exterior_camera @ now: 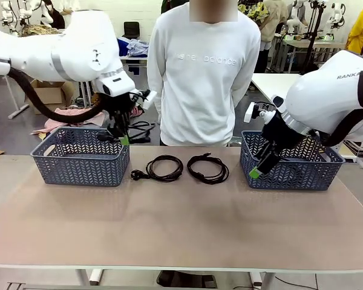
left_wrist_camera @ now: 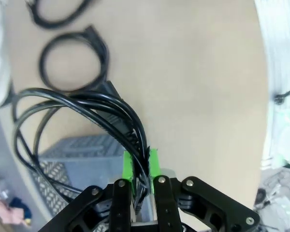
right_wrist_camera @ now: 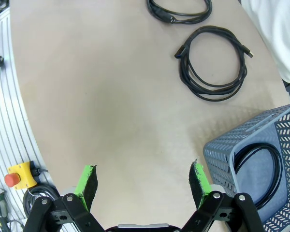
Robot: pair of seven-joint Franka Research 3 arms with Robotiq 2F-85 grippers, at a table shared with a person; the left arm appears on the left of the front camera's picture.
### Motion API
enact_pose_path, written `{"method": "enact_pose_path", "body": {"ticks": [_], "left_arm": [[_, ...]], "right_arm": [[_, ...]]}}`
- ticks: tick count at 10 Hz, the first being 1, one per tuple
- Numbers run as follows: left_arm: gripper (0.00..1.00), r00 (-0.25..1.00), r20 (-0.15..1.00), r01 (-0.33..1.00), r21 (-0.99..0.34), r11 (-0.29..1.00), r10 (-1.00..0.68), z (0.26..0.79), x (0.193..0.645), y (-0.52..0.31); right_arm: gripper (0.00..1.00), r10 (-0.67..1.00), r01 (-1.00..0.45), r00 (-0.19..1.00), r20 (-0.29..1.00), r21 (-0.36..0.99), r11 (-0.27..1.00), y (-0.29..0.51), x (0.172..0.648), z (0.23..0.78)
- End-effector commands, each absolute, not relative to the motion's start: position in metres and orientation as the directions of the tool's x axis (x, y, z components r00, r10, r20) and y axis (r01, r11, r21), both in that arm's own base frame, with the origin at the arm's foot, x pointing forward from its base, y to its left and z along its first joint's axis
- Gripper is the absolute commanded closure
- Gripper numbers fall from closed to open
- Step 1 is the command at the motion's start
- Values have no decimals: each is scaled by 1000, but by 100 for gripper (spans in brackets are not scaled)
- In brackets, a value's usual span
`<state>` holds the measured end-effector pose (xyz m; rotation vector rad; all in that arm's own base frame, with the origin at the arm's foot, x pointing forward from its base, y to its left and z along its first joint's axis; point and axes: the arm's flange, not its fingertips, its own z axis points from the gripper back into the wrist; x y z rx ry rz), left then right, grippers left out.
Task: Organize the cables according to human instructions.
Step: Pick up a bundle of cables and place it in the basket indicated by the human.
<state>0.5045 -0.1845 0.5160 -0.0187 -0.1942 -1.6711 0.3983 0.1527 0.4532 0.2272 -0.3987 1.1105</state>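
Observation:
My left gripper (exterior_camera: 122, 138) hangs over the back right corner of the left grey basket (exterior_camera: 78, 166). It is shut on a coiled black cable (left_wrist_camera: 82, 108), whose loops dangle from the green pads (left_wrist_camera: 129, 166) above the basket (left_wrist_camera: 82, 147). Two more coiled cables lie on the table between the baskets, one with a plug (exterior_camera: 164, 168) and one to its right (exterior_camera: 208, 168). They also show in the right wrist view as a nearer cable (right_wrist_camera: 215, 63) and a farther cable (right_wrist_camera: 179, 9). My right gripper (exterior_camera: 257, 170) is open and empty beside the right basket's (exterior_camera: 296, 175) left wall. A fourth cable (right_wrist_camera: 258, 162) lies inside that basket (right_wrist_camera: 246, 140).
A person in a white sweatshirt (exterior_camera: 206, 72) stands at the far edge, arms held behind the back. The near half of the table (exterior_camera: 181, 229) is bare. A yellow box with a red stop button (right_wrist_camera: 12, 176) sits off the table's edge.

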Motion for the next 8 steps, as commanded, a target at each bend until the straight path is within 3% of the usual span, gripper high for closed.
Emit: {"method": "enact_pose_path", "body": {"ticks": [1,4,5,8], "left_arm": [[100,-21,150,992,125,-2,-988,524,513,-169],[100,63,185,992,92,81,-981,524,531,-142],[100,4,147,993,117,22,-989,521,521,-145],[100,4,147,993,117,22,-989,521,521,-145]], "right_arm": [[0,819,-899,388,423,-20,437,152,398,454],[0,819,-899,388,423,-20,437,152,398,454],[0,819,-899,388,423,-20,437,152,398,454],[0,819,-899,388,423,-20,437,152,398,454]]}}
